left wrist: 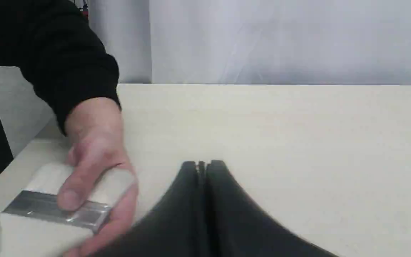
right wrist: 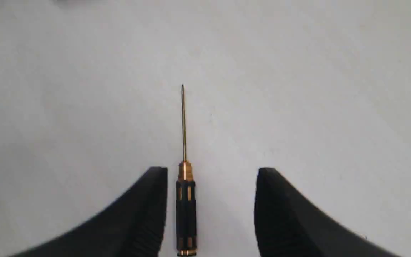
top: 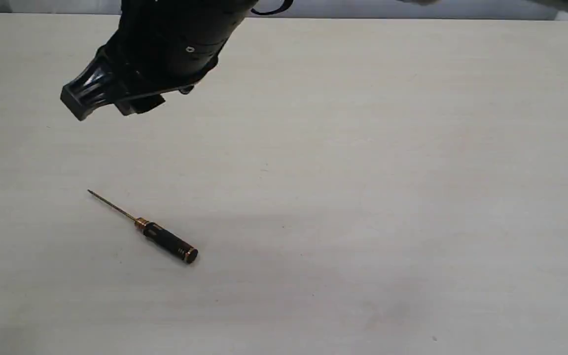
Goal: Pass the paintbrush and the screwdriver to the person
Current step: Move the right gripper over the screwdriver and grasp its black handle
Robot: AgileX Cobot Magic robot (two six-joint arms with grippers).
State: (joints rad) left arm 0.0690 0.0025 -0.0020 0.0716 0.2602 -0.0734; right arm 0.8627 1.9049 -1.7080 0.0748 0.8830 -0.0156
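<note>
Nearest the lens in the right wrist view, the right gripper (right wrist: 212,171) is seen with its two black fingers spread wide apart and nothing held. Between them, touching neither, the screwdriver (right wrist: 186,200) is laid flat on the pale table (right wrist: 316,89). Its black handle is closest and its thin shaft is pointed away toward the upper middle of the frame.

In the exterior view the screwdriver (top: 156,235) is found in the lower left of the frame, tip toward the upper left. A black arm section (top: 156,54) is hung over the table at the upper left, well apart from it.

In the left wrist view the left gripper (left wrist: 202,166) is shown at the lower middle, its fingers pressed together with nothing between them. At the lower left of that frame, apart from the gripper, the paintbrush (left wrist: 30,205) is gripped by the person's hand (left wrist: 95,153), with the thumb laid across the silver band and the fingers curled beneath. A black sleeve (left wrist: 66,64) is seen at the upper left. Farthest back, a pale grey curtain (left wrist: 280,39) is hung behind the table's far edge.
</note>
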